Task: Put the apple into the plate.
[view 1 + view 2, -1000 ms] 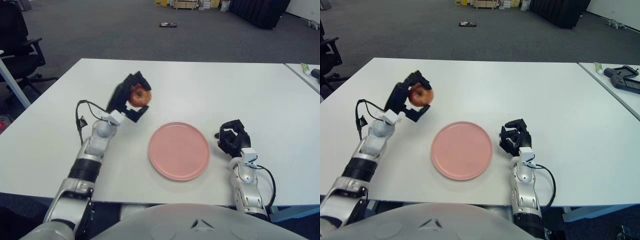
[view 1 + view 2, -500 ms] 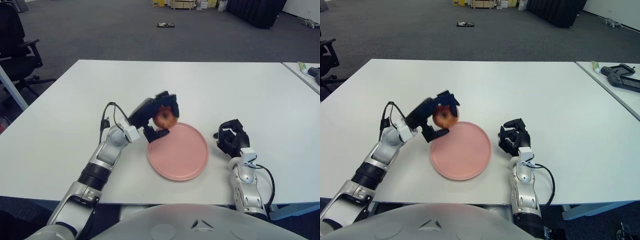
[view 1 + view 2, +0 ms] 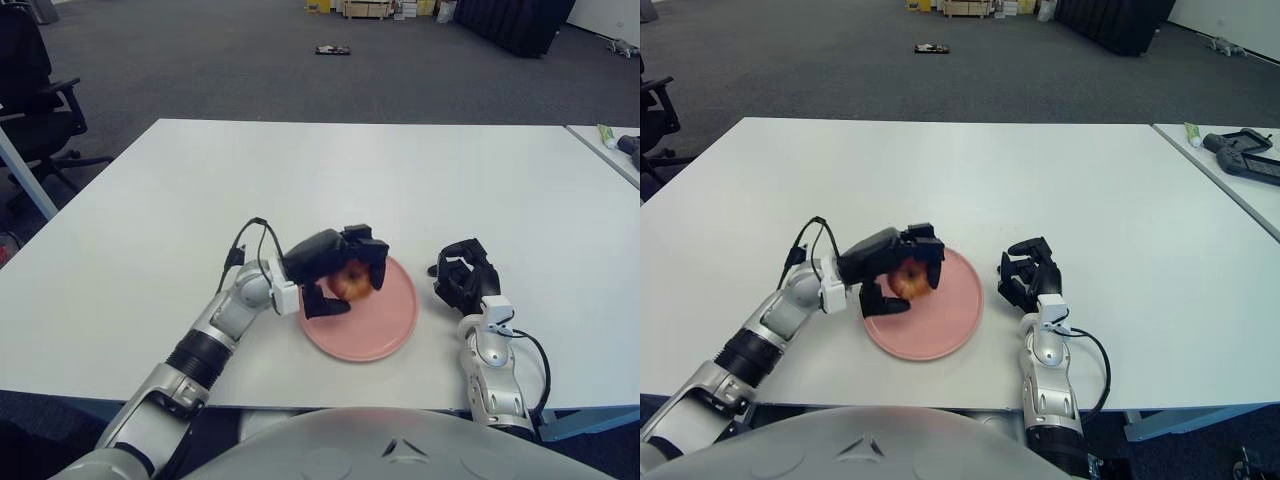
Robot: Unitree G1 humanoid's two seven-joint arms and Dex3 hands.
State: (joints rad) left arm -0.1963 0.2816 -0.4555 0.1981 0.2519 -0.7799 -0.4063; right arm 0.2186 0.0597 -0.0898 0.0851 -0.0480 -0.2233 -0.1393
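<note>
- So the left hand point(image 3: 335, 275) is stretched low over the left part of the pink plate point(image 3: 395, 330), arm nearly flat to the table point(image 3: 120, 240), fingers wrapped round the apple point(image 3: 350, 282).
- Right hand point(image 3: 463, 275) sits parked just right of the plate, fingers loosely curled, holding nothing.
- Compared with half a second ago, the apple has moved from the plate's upper-left rim to lower down, over the plate itself.
- Count: one apple, one plate, two hands.
</note>
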